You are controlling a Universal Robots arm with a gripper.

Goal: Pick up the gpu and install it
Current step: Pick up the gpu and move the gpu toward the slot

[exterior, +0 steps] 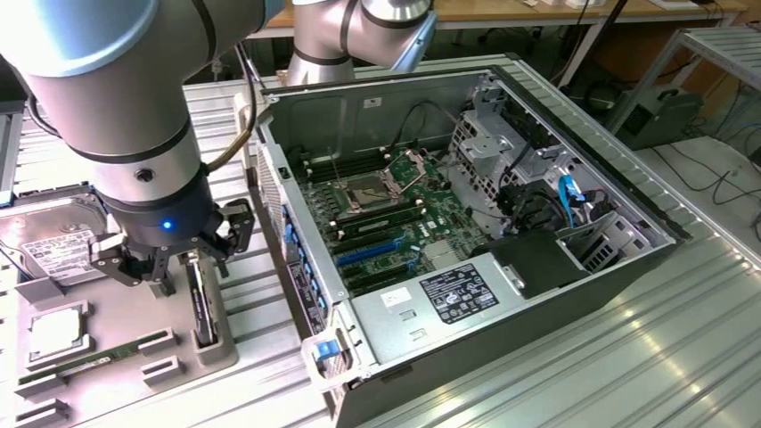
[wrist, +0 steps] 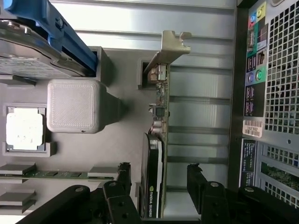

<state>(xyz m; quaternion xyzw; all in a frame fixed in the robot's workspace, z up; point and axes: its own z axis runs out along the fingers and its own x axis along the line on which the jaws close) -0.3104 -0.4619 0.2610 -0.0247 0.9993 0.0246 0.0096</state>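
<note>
Gpu (wrist: 156,140) stands on edge in grey tray (exterior: 125,312), exterior view's left; hard drive (exterior: 53,245) further left, PC case (exterior: 476,223) to right. Gripper (wrist: 159,169) wide open, fingers straddling gpu w/o contact, holding nothing.

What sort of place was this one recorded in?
Probably a robotics lab bench set up for PC assembly: an open metal desktop computer case with its motherboard exposed, a grey moulded tray holding a green graphics card with black cooler, and a ribbed metal tabletop.
</note>
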